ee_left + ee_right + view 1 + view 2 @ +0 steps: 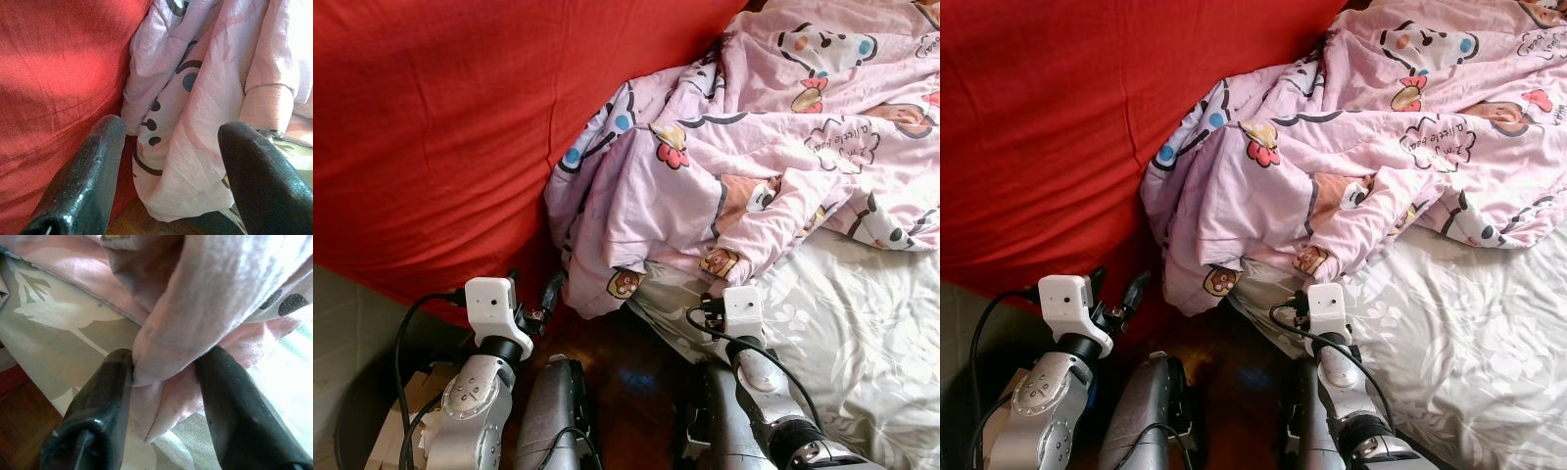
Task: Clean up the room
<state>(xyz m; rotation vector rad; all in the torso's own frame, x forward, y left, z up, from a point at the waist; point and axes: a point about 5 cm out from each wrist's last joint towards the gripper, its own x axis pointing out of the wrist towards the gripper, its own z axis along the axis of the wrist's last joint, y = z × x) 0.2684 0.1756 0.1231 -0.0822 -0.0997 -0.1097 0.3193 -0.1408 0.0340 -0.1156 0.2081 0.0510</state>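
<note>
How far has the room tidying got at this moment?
Little looks done: the pink cartoon quilt lies crumpled, hanging off the edge of the grey leaf-print sheet against the red cover. In hand: the right tool is shut on a quilt fold; the left tool is open beside the hanging corner. Spreading or folding it is left.

quilt (754, 147) bunched on bed sheet (862, 333), at right and far side, its near edge hanging over bed's left edge toward floor (617, 362). cloth-covered bulk (440, 127) at left, touching quilt's left side. floor strip between the two, just ahead of robot. left gripper (536, 304) near cloth, beside quilt's hanging corner. right gripper (164, 377) at bed edge, quilt fold between its fingers.
</note>
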